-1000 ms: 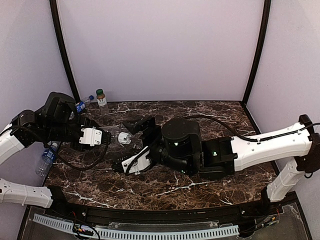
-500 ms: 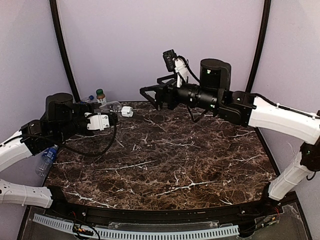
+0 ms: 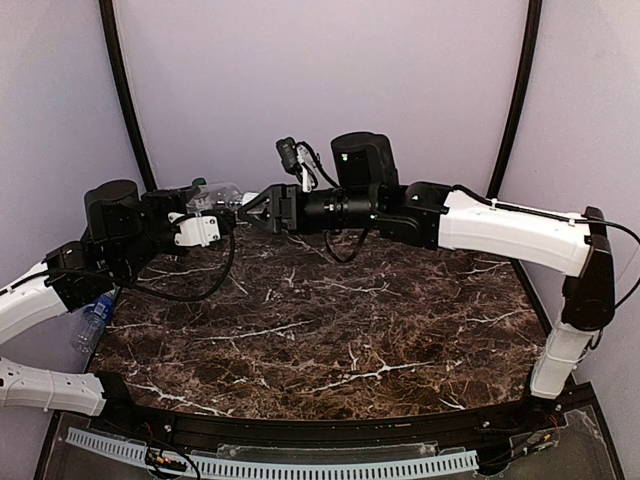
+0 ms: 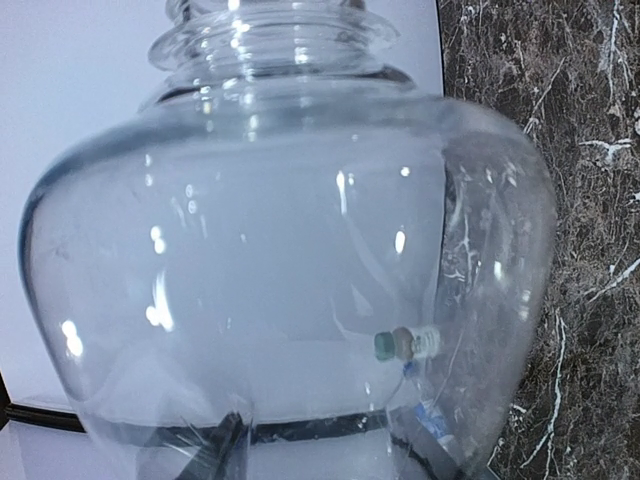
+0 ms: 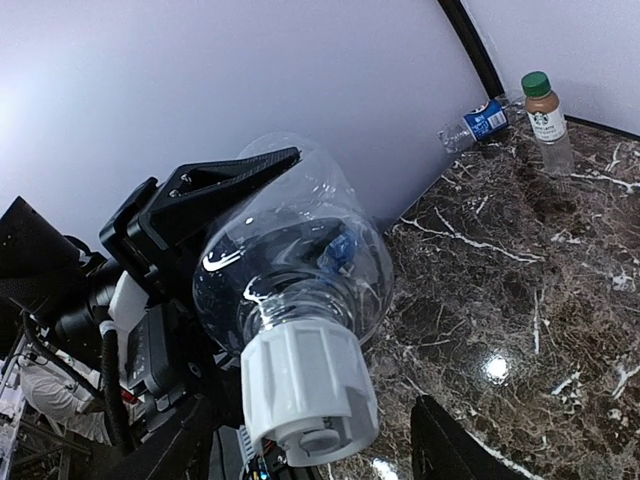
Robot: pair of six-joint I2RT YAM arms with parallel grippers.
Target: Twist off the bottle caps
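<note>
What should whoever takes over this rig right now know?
Left gripper: shut on the clear unlabelled bottle, held raised, on its side.
Right gripper: open, fingers flanking its white cap, not gripping.
Brown bottle stands back-left, a blue-label bottle lying beside it; second blue-label bottle lies at the table's left edge.
Done: nothing seen; white cap and brown bottle's green cap are on. Left: unscrew all.

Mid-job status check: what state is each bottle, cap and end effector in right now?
Clear unlabelled plastic bottle: held aloft, horizontal, white cap on.
Left end effector: shut on that bottle's body.
Right end effector: open, fingers either side of the white cap, not touching.
Brownish bottle: upright, green cap on.
Blue-labelled clear bottle beside it: on its side.
Second blue-labelled bottle, far left: on its side.
</note>
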